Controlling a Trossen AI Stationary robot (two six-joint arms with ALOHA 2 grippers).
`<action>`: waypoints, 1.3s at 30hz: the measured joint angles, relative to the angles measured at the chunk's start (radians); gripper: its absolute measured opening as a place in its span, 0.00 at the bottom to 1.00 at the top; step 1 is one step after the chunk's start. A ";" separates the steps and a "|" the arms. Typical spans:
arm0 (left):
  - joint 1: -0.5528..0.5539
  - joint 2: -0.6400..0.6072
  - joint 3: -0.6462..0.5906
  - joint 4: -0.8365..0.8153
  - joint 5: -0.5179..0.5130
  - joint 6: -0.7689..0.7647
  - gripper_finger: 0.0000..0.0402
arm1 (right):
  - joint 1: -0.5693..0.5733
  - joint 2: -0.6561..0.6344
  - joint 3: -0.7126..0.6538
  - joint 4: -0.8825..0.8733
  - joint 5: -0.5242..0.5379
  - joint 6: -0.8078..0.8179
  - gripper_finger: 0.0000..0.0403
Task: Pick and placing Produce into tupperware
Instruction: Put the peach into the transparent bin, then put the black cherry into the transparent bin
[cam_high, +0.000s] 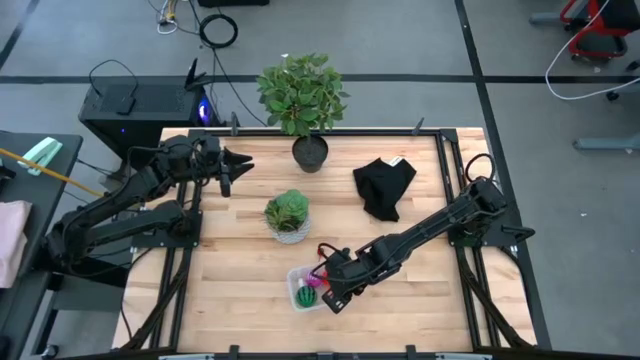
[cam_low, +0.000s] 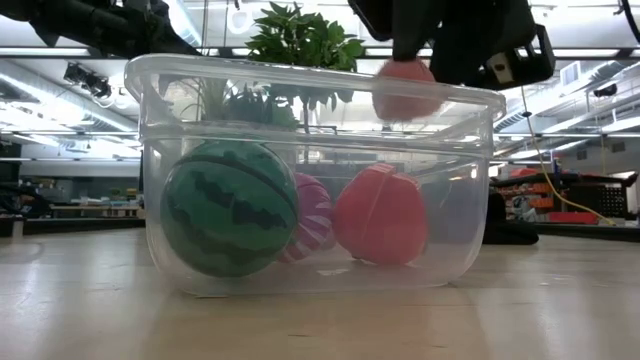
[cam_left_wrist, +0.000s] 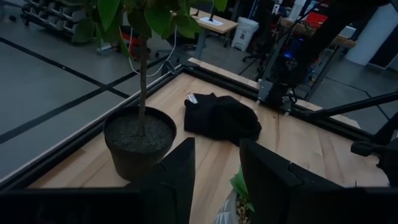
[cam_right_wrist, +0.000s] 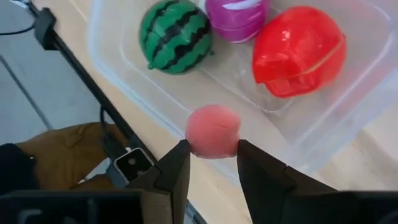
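Right gripper (cam_right_wrist: 211, 163) reaching low at the table's near middle, fingers pinched on a load. Left gripper (cam_left_wrist: 217, 171) raised at far left, fingers parted.

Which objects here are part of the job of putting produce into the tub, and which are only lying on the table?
Job: tub; melon ball, purple piece and red piece inside it; pink piece held by the right hand above the tub's rim.

Lying about: tall plant, small plant, black cloth. Left hand waits beside the tall plant.
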 joint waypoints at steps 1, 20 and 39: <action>0.000 0.000 0.000 0.000 0.000 0.001 0.33 | 0.000 0.000 0.000 0.006 0.001 -0.001 0.33; 0.000 0.000 0.000 0.000 0.000 0.001 0.32 | -0.015 -0.013 0.023 -0.005 0.028 0.020 0.51; 0.000 0.000 0.000 0.000 0.000 0.001 0.32 | -0.258 -0.087 -0.016 -0.318 0.087 0.057 0.50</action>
